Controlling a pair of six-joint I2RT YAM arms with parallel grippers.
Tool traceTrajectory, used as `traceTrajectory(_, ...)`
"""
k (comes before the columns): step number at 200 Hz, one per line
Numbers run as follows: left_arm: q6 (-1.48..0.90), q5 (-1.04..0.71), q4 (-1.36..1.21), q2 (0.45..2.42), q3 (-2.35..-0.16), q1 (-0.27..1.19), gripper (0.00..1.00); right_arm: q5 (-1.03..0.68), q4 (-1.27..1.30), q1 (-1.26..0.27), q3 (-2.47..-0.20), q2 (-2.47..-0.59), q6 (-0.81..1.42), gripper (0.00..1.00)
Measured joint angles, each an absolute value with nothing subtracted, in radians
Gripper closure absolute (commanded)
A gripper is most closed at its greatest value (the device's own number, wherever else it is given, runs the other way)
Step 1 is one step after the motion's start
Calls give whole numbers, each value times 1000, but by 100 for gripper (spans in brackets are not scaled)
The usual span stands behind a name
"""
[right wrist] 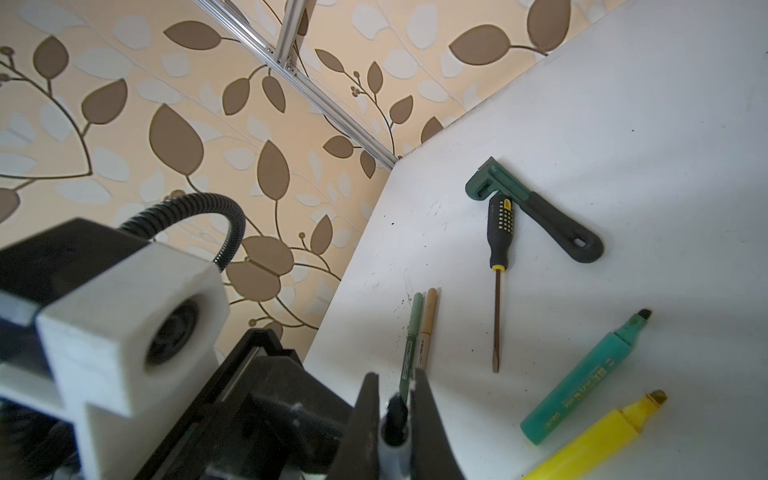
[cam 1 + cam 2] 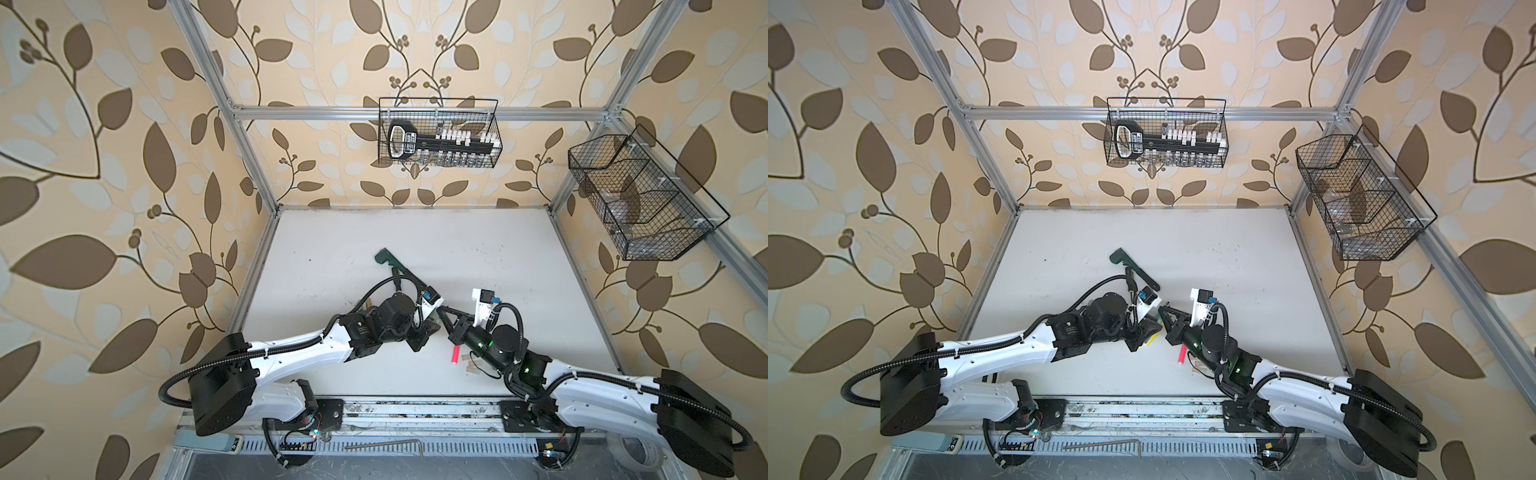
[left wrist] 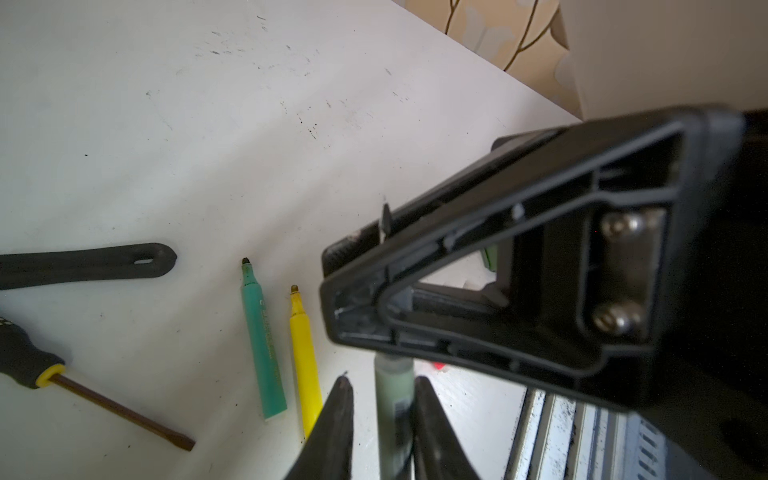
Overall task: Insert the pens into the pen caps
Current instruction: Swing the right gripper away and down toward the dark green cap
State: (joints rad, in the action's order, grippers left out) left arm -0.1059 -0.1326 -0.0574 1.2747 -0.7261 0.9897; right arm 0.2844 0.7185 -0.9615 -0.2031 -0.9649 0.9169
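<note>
**Work cell, seen from above and from both wrists.** Two wire baskets are hung on the frame.

- **Back basket** (image 2: pixel 384 124): a black key-shaped rack (image 2: pixel 440 143) fitted with white blocks is laid lengthwise in it. Small clear pieces beneath the rack cannot be identified.
- **Side basket** (image 2: pixel 648 245): it is divided into three compartments. Only faint transparent shapes are seen in them, and what they are cannot be told.

All pens and caps in view are on or over the table (image 2: pixel 498 257), where the two grippers are brought tip to tip at the middle.

- **Grey-green pen** (image 3: pixel 392 399): it is clamped near its dark nib by the right gripper (image 1: pixel 395 376), whose jaws are closed on it.
- **Left gripper** (image 3: pixel 384 380): it is set around the same pen's barrel with its jaws slightly parted. A gap is seen on one side, so no pinch is made there.
- **Teal pen** (image 3: pixel 264 340) and **yellow pen** (image 3: pixel 305 365): they are laid side by side, uncapped, just beside the left gripper.
- **Dark green pen** (image 1: pixel 409 345) and **tan pen** (image 1: pixel 428 324): they are laid parallel, beside the left arm.
- **Pink pen** (image 2: pixel 456 355): it is laid just beside the right arm, with beige caps (image 2: pixel 471 365) near it.
- **Screwdriver** (image 1: pixel 500 232): its handle end is rested against the wrench (image 1: pixel 540 208), behind the grippers.
</note>
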Motion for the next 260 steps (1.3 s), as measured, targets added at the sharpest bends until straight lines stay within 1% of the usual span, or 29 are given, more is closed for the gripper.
traceTrajectory(15, -106, -135, -57, 1275, -726, 990, 74, 294, 725, -962, -189, -949, 924, 100)
traceTrajectory(41, -104, -149, -57, 1276, -726, 990, 68, 307, 730, -962, -169, -925, 936, 100)
traceTrajectory(65, -103, -154, -57, 1288, -726, 990, 66, 311, 731, -962, -161, -911, 946, 100)
traceTrajectory(89, -103, -160, -57, 1301, -726, 990, 66, 315, 737, -964, -157, -904, 953, 100)
traceTrajectory(101, -102, -164, -57, 1303, -726, 990, 69, 316, 739, -966, -155, -903, 954, 100)
traceTrajectory(109, -102, -168, -57, 1303, -726, 990, 74, 316, 739, -967, -154, -903, 956, 100)
traceTrajectory(120, -107, -176, -57, 1303, -726, 990, 93, 319, 739, -968, -154, -903, 958, 100)
traceTrajectory(126, -102, -181, -58, 1303, -727, 990, 100, 321, 739, -968, -154, -903, 958, 100)
traceTrajectory(138, -94, -179, -59, 1303, -727, 996, 100, 325, 737, -968, -154, -904, 960, 100)
traceTrajectory(148, -94, -180, -59, 1303, -727, 996, 100, 326, 737, -968, -154, -904, 960, 90)
traceTrajectory(158, -95, -178, -59, 1303, -727, 996, 100, 327, 735, -968, -155, -904, 957, 73)
traceTrajectory(167, -97, -171, -60, 1302, -727, 997, 100, 331, 717, -968, -159, -903, 957, 62)
traceTrajectory(177, -104, -147, -69, 1299, -725, 995, 100, 339, 655, -969, -181, -902, 929, 56)
traceTrajectory(189, -115, -112, -97, 1279, -708, 993, 100, 357, 534, -969, -242, -900, 910, 53)
traceTrajectory(212, -154, -29, -150, 1212, -649, 968, 100, 414, 270, -977, -434, -905, 881, 53)
traceTrajectory(230, -202, 48, -170, 1163, -609, 918, 100, 470, 81, -998, -556, -925, 894, 57)
traceTrajectory(243, -233, 108, -171, 1135, -590, 882, 100, 513, -54, -1021, -597, -946, 930, 57)
traceTrajectory(260, -266, 180, -168, 1110, -577, 853, 100, 559, -236, -1058, -598, -972, 997, 57)
